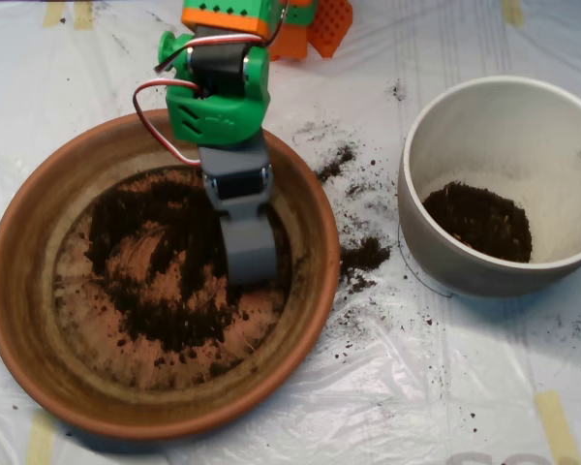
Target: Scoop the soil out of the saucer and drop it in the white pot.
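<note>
The grey clamshell gripper (250, 254) is lowered into the wide, shallow terracotta saucer (39, 320), placed among the dark crumbly soil (165, 310), presumably for scooping; whether its shells are apart cannot be told; some soil is already held in the off-white ceramic pot (436, 252); spilled crumbs (365, 257) are scattered on the plastic-covered worktop (445, 387) between.

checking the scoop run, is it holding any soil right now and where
Cannot be told: the scoop sits low over the soil in the saucer, seen from behind.

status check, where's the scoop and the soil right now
Scoop down in saucer, on the soil. Some soil in white pot. Spilled soil between them.
</note>
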Controlling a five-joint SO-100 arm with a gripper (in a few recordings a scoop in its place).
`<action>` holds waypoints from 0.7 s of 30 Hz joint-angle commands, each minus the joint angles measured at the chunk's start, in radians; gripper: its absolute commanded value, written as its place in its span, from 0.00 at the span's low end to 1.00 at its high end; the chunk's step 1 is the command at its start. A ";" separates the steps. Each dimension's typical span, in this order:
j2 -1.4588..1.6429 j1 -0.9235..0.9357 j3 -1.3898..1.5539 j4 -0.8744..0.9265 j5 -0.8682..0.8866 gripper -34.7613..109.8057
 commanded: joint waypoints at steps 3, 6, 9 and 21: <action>0.029 -0.002 0.011 0.032 0.003 0.47; 0.003 -0.009 -0.009 0.055 -0.006 0.47; -0.040 -0.008 -0.046 0.104 -0.009 0.47; -0.043 0.043 -0.072 0.109 0.060 0.32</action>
